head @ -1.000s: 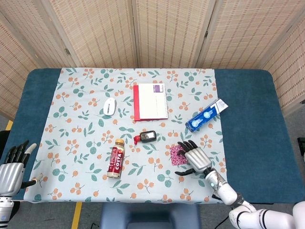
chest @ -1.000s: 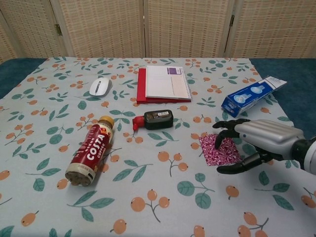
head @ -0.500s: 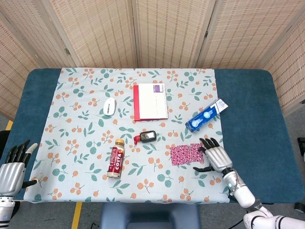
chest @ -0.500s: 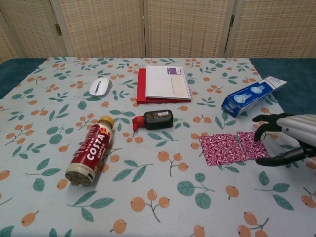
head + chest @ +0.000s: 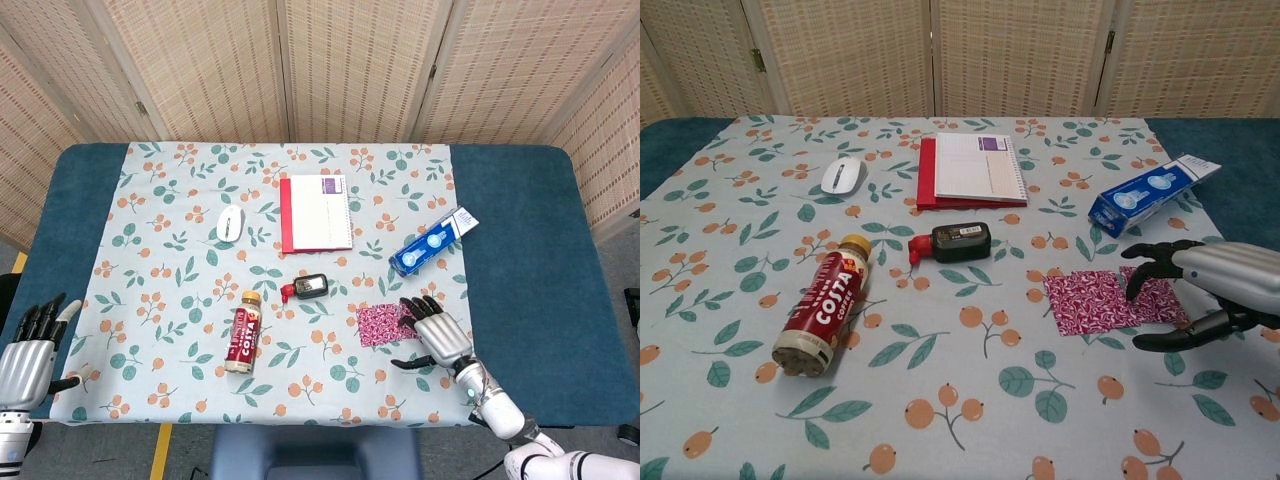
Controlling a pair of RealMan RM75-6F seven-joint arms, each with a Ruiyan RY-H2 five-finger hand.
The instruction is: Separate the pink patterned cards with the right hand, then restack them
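Since half a second ago, the right hand (image 5: 1200,290) has slid back toward the left over the pink patterned cards (image 5: 1110,298), and the further-right card, lying mostly exposed then, now sits further under the dark fingertips (image 5: 1143,272). That hand is low at the table, palm-down, with its fingers spread and curved and the thumb reaching out below the cards' near edge; it grips nothing, and whether the fingertips actually touch the card cannot be told. The cards lie flat on the floral tablecloth (image 5: 940,400), side by side and slightly overlapped, near the table's right front. At the very front left, seen only from the head camera, the left hand (image 5: 30,350) waits off the table's corner with its fingers pointing forward, apart and holding nothing. Left of the cards, a Costa coffee bottle (image 5: 824,304) lies on its side, cap end pointing away. Behind it and nearer the middle rests a small black bottle with a red cap (image 5: 950,243). Further back on the right a blue box (image 5: 1150,194) lies at an angle, and a red-spined notebook (image 5: 970,170) lies in the middle with a white computer mouse (image 5: 842,174) to its left.
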